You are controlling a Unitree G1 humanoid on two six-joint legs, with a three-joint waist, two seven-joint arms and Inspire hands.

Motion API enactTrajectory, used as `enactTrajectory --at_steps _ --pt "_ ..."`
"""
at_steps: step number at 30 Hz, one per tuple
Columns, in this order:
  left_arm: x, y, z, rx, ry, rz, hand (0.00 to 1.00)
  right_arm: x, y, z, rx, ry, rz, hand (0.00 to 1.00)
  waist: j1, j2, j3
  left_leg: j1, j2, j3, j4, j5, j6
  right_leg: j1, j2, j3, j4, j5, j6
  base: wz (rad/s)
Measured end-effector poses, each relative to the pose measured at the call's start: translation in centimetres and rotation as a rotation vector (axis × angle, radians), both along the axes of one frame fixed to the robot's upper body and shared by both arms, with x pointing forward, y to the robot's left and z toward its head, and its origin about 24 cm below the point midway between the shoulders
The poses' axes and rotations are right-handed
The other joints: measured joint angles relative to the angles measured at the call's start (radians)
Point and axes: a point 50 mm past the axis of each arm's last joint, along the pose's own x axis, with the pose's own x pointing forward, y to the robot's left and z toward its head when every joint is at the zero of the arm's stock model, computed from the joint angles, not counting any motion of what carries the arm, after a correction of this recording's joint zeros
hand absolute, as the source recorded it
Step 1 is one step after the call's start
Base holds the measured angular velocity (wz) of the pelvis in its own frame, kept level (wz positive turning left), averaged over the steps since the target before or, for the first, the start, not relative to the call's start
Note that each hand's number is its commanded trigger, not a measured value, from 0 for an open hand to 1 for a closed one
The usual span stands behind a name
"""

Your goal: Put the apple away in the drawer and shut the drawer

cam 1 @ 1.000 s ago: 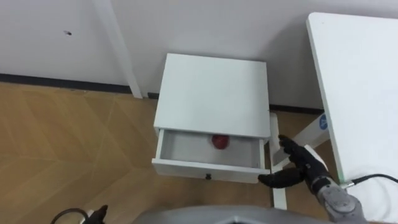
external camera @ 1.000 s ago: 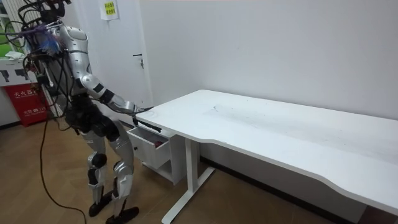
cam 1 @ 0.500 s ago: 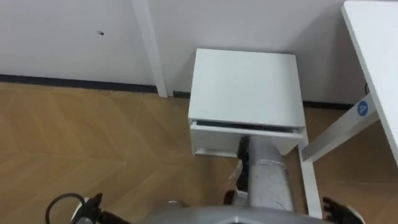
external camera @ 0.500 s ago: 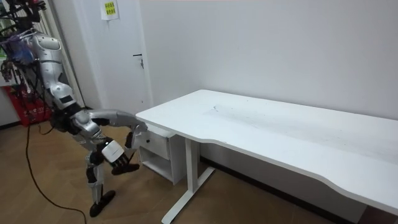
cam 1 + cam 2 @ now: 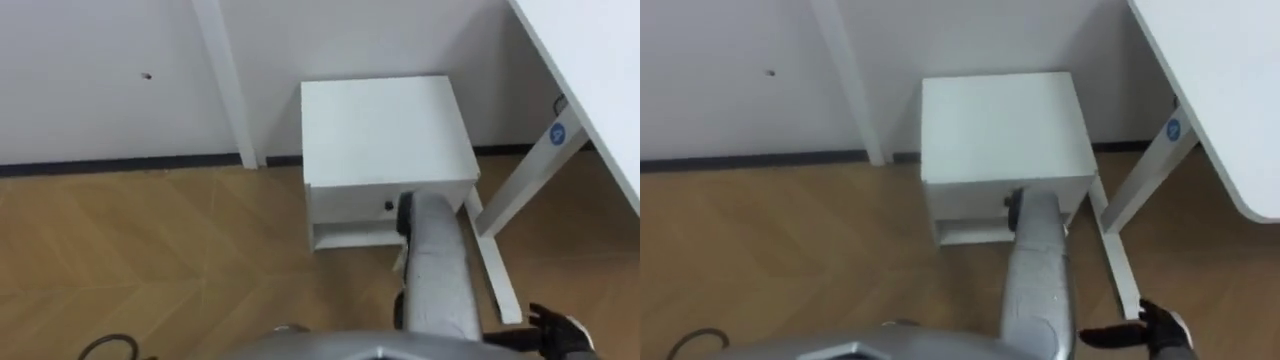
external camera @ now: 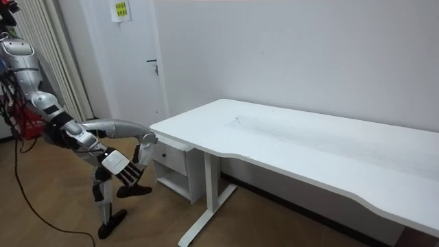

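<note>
White drawer (image 5: 350, 203) sits flush in the small cabinet (image 5: 385, 125), so I can't see the apple. The robot balances on one leg on the wood floor (image 5: 150, 250), its raised knee against the drawer's front, beside the white desk (image 5: 590, 60). The right hand (image 5: 1160, 330) hangs low, fingers relaxed and empty.

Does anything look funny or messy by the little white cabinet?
Nothing is spilled or broken. The drawer is shut in the white cabinet. One odd sight: the robot balances on one leg, its raised knee against the drawer front.
</note>
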Motion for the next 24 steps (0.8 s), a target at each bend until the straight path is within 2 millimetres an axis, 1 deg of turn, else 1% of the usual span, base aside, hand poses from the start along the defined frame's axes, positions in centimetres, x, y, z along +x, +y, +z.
enactTrajectory --at_steps 1,2,3,4,5,6,7,8,9,10,11,12,13,14,15,16,17,18,19,20,21,22,23,24 --pt "-1.1 -0.3 -0.2 -0.002 0.02 0.009 0.0 -0.2 0.2 -0.1 0.012 0.011 -0.01 0.0 0.006 -0.027 -0.0024 0.03 -0.027 0.028 -0.04 0.003 -0.02 0.08 -0.009 -0.025 -0.085 -0.004 -0.003 -0.48" --pt "-2.0 -1.1 -0.5 -0.022 0.04 0.017 0.0 -0.5 0.1 -0.1 0.011 0.026 -0.015 0.0 0.0 -0.043 -0.0091 0.074 -0.063 0.057 -0.138 0.043 -0.105 0.171 -0.01 -0.073 -0.244 -0.003 -0.008 -0.4" --pt "-2.4 -1.4 -0.6 -0.029 0.048 0.012 0.0 -0.8 0.2 -0.2 0.014 0.037 -0.017 0.0 0.002 -0.074 -0.0178 0.086 -0.081 0.069 -0.183 0.071 -0.198 0.216 -0.017 -0.091 -0.35 0.001 -0.013 -0.13" --pt "-2.1 -1.1 -0.5 -0.017 0.031 -0.004 0.0 -1.4 0.7 -0.5 0.027 0.055 -0.028 0.0 0.004 -0.099 -0.0232 0.066 -0.038 0.084 -0.166 0.082 -0.145 0.292 -0.023 -0.137 -0.544 0.002 0.0 0.1" --pt "-1.3 -0.8 -0.3 -0.006 -0.003 -0.01 0.0 -1.8 0.8 -0.6 0.032 0.067 -0.033 0.0 0.004 -0.088 -0.0252 0.049 0.023 0.05 -0.148 0.068 -0.088 0.325 -0.01 -0.151 -0.631 -0.005 0.015 0.4" --pt "-0.1 -0.4 0.0 0.023 -0.049 -0.009 0.0 -2.8 1.1 -0.7 0.038 0.092 -0.043 0.0 0.003 -0.081 -0.0127 0.027 0.041 0.077 -0.119 0.035 -0.067 0.406 0.003 -0.148 -0.774 -0.014 0.04 0.26" --pt "-0.4 -0.4 -0.1 0.035 -0.058 0.012 0.0 -3.7 1.2 -0.8 0.042 0.119 -0.044 0.0 0.024 -0.095 -0.0199 0.056 0.021 0.086 -0.153 0.041 -0.055 0.5 0.018 -0.153 -0.917 -0.021 0.05 0.08" --pt "-0.5 -0.6 -0.1 0.033 -0.06 0.022 0.0 -4.0 1.3 -0.8 0.042 0.123 -0.046 0.0 0.036 -0.105 -0.0213 0.083 0.007 0.097 -0.191 0.055 -0.048 0.546 0.025 -0.157 -0.975 -0.021 0.051 -0.22" --pt "-0.4 -0.7 -0.1 0.039 -0.072 0.027 0.0 -4.1 1.5 -0.8 0.045 0.125 -0.048 0.0 0.043 -0.131 -0.0222 0.138 -0.027 0.114 -0.284 0.097 -0.047 0.628 0.034 -0.163 -1.08 -0.03 0.063 -0.13" --pt "0.0 -0.8 -0.1 0.04 -0.092 0.018 0.0 -3.9 1.5 -0.8 0.035 0.118 -0.039 0.0 0.048 -0.144 -0.0242 0.175 -0.042 0.131 -0.371 0.134 -0.041 0.693 0.059 -0.166 -1.177 -0.029 0.062 -0.11" --pt "-0.2 -0.8 -0.1 0.042 -0.094 0.014 0.0 -3.7 1.5 -0.8 0.026 0.109 -0.03 0.0 0.055 -0.145 -0.024 0.19 -0.044 0.133 -0.405 0.149 -0.043 0.722 0.078 -0.166 -1.226 -0.024 0.059 -0.12" --pt "0.0 -0.7 0.0 0.052 -0.109 0.011 0.0 -3.4 1.5 -0.8 0.009 0.091 -0.014 0.0 0.059 -0.147 -0.0249 0.209 -0.044 0.134 -0.461 0.172 -0.052 0.78 0.119 -0.177 -1.33 -0.006 0.046 -0.23" --pt "0.0 -0.8 0.0 0.055 -0.116 0.011 0.0 -2.5 1.5 -0.7 -0.004 0.057 -0.005 0.0 0.059 -0.151 -0.0255 0.225 -0.045 0.133 -0.51 0.194 -0.062 0.827 0.145 -0.183 -1.423 0.012 0.063 -0.19" --pt "0.0 -0.9 -0.1 0.055 -0.117 0.012 0.0 -2.2 1.5 -0.7 -0.009 0.044 -0.002 0.0 0.059 -0.153 -0.0259 0.233 -0.044 0.132 -0.531 0.205 -0.068 0.841 0.155 -0.18 -1.453 0.021 0.068 -0.06" --pt "0.0 -1.2 -0.1 0.054 -0.121 0.009 0.0 -1.8 1.6 -0.7 -0.019 0.021 0.001 0.0 0.056 -0.154 -0.0274 0.257 -0.044 0.13 -0.579 0.23 -0.081 0.868 0.169 -0.182 -1.501 0.031 0.06 0.07" --pt "0.1 -1.6 -0.2 0.048 -0.132 0.01 0.0 -1.5 1.6 -0.6 -0.028 0.002 0.005 0.0 0.057 -0.155 -0.0296 0.287 -0.043 0.129 -0.611 0.247 -0.093 0.896 0.181 -0.182 -1.533 0.034 0.056 0.05" --pt "0.1 -1.9 -0.3 0.04 -0.142 0.009 0.0 -1.0 1.7 -0.5 -0.034 -0.023 0.01 0.0 0.056 -0.154 -0.0302 0.303 -0.04 0.125 -0.623 0.255 -0.107 0.922 0.195 -0.181 -1.562 0.038 0.049 0.0" --pt "0.1 -2.0 -0.3 0.037 -0.145 0.01 0.0 -0.7 1.8 -0.5 -0.035 -0.036 0.011 0.0 0.057 -0.154 -0.0302 0.304 -0.038 0.128 -0.609 0.259 -0.113 0.939 0.195 -0.175 -1.58 0.042 0.044 0.17" --pt "0.4 -2.1 -0.3 0.034 -0.157 0.009 0.0 -0.3 2.4 -0.6 -0.029 -0.067 0.007 0.0 0.046 -0.184 -0.016 0.252 -0.028 0.139 -0.504 0.259 -0.128 0.981 0.182 -0.114 -1.623 0.046 0.039 0.33" --pt "0.5 -2.2 -0.3 0.03 -0.165 0.006 0.0 -0.3 2.6 -0.6 -0.029 -0.08 0.0 0.0 0.043 -0.186 -0.0224 0.22 -0.032 0.13 -0.516 0.263 -0.133 0.988 0.175 -0.074 -1.632 0.047 0.04 0.72" --pt "1.5 -2.7 -0.3 0.016 -0.199 -0.017 0.0 -0.4 2.7 -0.6 -0.027 -0.094 -0.011 0.0 0.038 -0.177 -0.0234 0.139 -0.038 0.112 -0.596 0.319 -0.098 0.984 0.171 -0.039 -1.635 0.044 0.044 0.51" --pt "1.6 -2.8 -0.3 0.015 -0.21 -0.022 0.0 -0.7 3.2 -0.9 -0.004 -0.078 -0.014 0.0 0.056 -0.175 -0.0416 0.138 -0.04 0.153 -0.594 0.36 -0.088 0.975 0.162 -0.054 -1.636 0.032 0.053 0.35" --pt "1.5 -2.8 -0.3 0.015 -0.211 -0.022 0.0 -0.8 3.4 -1.0 0.01 -0.077 -0.012 0.0 0.067 -0.173 -0.0407 0.151 -0.04 0.166 -0.607 0.361 -0.086 0.976 0.165 -0.08 -1.637 0.032 0.052 -0.17" --pt "1.0 -2.6 -0.3 0.021 -0.195 -0.01 0.0 -0.8 3.8 -1.2 0.034 -0.082 -0.009 0.0 0.086 -0.167 -0.0362 0.172 -0.039 0.165 -0.619 0.361 -0.086 0.981 0.169 -0.119 -1.64 0.03 0.05 -0.41"
